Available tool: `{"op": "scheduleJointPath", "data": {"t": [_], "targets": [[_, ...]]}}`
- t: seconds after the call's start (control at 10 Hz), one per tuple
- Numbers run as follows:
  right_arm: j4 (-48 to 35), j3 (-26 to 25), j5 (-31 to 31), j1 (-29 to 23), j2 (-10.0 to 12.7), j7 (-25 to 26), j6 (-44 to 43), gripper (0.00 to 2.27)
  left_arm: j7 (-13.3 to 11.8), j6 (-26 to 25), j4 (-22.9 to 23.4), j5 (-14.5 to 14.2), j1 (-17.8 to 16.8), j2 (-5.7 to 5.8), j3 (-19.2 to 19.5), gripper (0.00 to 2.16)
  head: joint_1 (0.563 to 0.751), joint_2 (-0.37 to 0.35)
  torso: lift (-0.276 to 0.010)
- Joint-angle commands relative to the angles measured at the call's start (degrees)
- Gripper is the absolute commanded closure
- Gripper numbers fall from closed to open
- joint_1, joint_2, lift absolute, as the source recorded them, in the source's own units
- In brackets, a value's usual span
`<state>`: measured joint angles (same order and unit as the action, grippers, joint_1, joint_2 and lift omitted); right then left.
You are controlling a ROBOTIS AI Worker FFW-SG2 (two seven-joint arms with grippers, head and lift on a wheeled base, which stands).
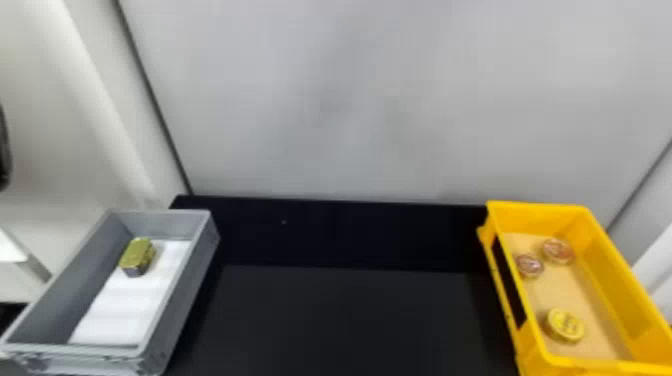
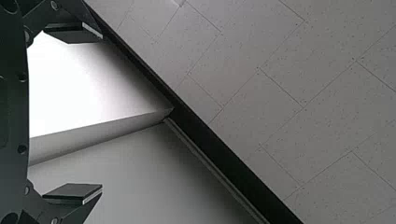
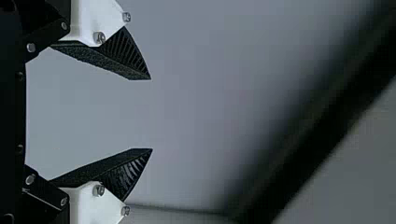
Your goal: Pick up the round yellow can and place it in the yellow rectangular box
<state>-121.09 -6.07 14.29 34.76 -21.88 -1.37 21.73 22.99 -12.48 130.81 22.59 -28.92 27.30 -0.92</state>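
Apparently the placing is done: in the head view, the round yellow can [image 1: 565, 326] lies flat inside the yellow rectangular box [image 1: 537, 209], toward its near end. Its broad base likely keeps it steady on the tan liner [image 1: 595, 345]. Two round reddish tins [image 1: 529, 265] [image 1: 557, 251] sit at the box's far end, leaving the can its own spot. Well left of the box, a grey bin [image 1: 187, 295] holds a rectangular gold-green tin [image 1: 137, 257] on white padding [image 1: 125, 305], presumably cushioned against knocks.

In the left wrist view, the left gripper [image 2: 101, 112] is spread and grasps nothing, probably waiting away from the box.

In the right wrist view, the right gripper [image 3: 151, 114] has parted fingers holding nothing, as suits a finished release.
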Motion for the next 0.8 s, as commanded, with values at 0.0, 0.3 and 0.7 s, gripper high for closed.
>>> {"op": "scheduleJointPath", "data": {"t": [0.0,0.3,0.7], "targets": [[0.4,2.3,4.4,4.5,0.1,2.8,-15.0,0.33,0.1,0.2,0.0,0.0,0.5,-0.13,0.5,0.14,0.663,0.054,-0.010],[-1.1,5.9,6.4,7.9,-2.7,7.4,-21.2,0.33,0.2,0.3,0.0,0.0,1.9,-0.22,1.6,0.14,0.663,0.054,-0.010],[-1.3,7.2,6.6,7.8,-3.4,7.2,-19.5,0.33,0.2,0.3,-0.1,0.0,2.1,-0.22,1.7,0.14,0.663,0.054,-0.010]]}}
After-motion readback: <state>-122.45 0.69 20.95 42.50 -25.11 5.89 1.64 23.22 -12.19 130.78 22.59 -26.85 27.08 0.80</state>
